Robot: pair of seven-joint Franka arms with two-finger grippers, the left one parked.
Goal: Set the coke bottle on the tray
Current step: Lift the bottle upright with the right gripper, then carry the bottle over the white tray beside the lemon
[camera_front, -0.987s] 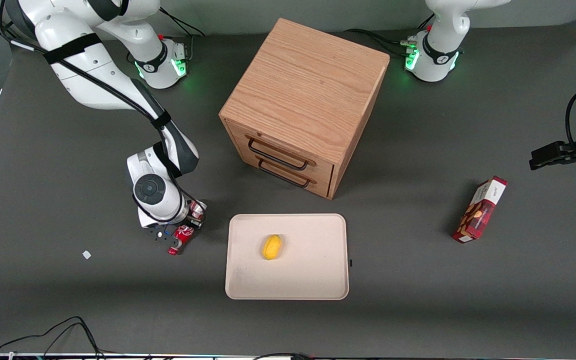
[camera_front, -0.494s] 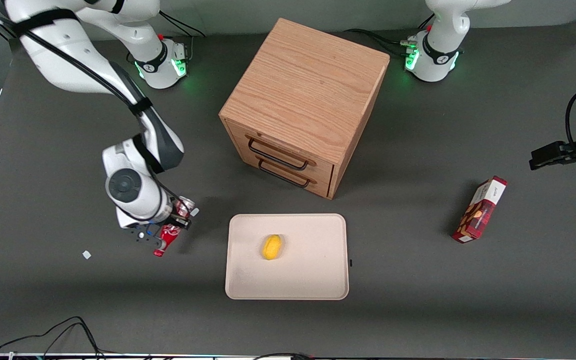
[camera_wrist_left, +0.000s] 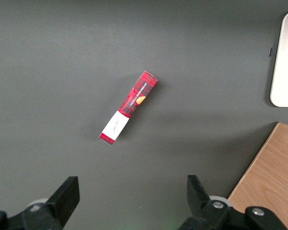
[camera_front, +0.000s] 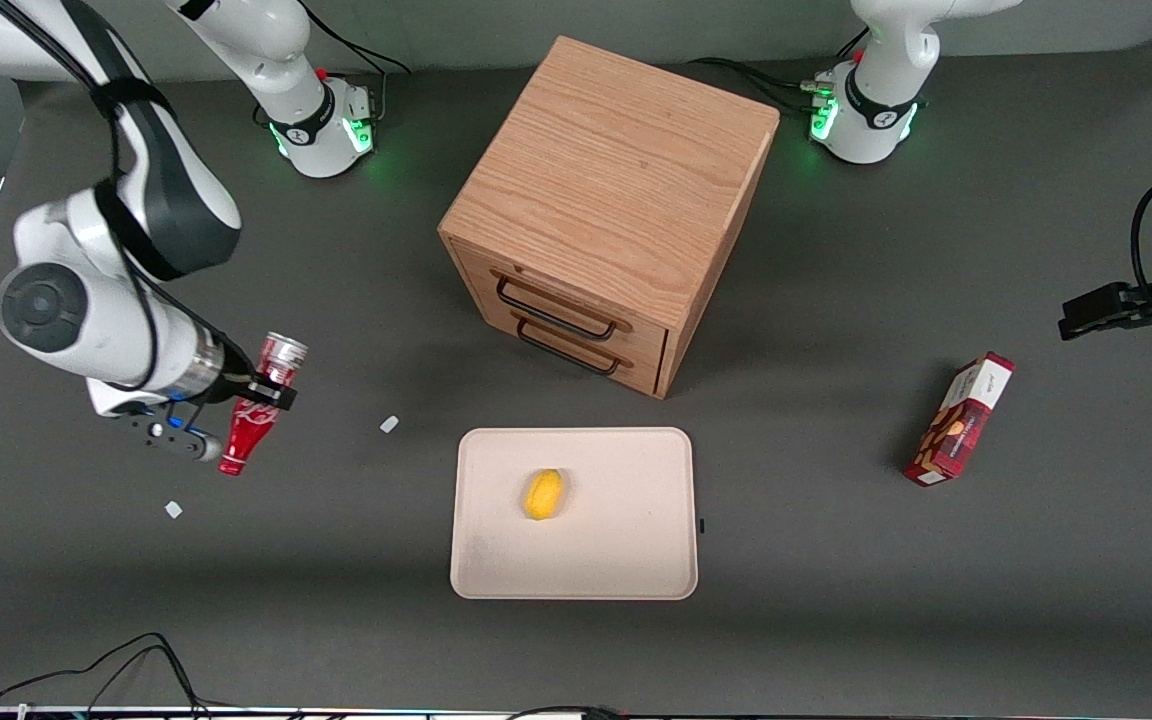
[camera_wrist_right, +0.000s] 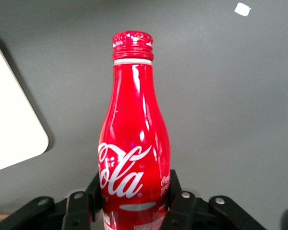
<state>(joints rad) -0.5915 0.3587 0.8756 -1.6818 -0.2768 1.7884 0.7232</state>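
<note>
Hand point(camera_front: 254, 392) of the working arm is clamped on the coke bottle point(camera_front: 254, 412), lifted clear of the worktop point(camera_front: 836, 600) toward the working arm's end. Its fingers point(camera_wrist_right: 181, 203) press both sides of the lower body; the bottle's lowest part is cut off in the wrist view. Bottle tilted in the front view, silver base uppermost, red cap pointing down toward the camera. White script on the red body reads "Coca-Cola", only partly legible, its start wrapping out of sight. Two small white scraps point(camera_front: 389, 424) lie on the worktop near the bottle; what they are cannot be told.

Tray point(camera_front: 626, 560), cream, rounded corners, sits well apart from the bottle, holding a yellow lemon-like fruit point(camera_front: 543, 494) near its middle. Wooden two-drawer cabinet point(camera_front: 608, 200) stands farther from the camera than the tray, drawers shut, dark wire handles.

Red snack box point(camera_front: 959, 418) lies toward the parked arm's end; its print is too small to read.
</note>
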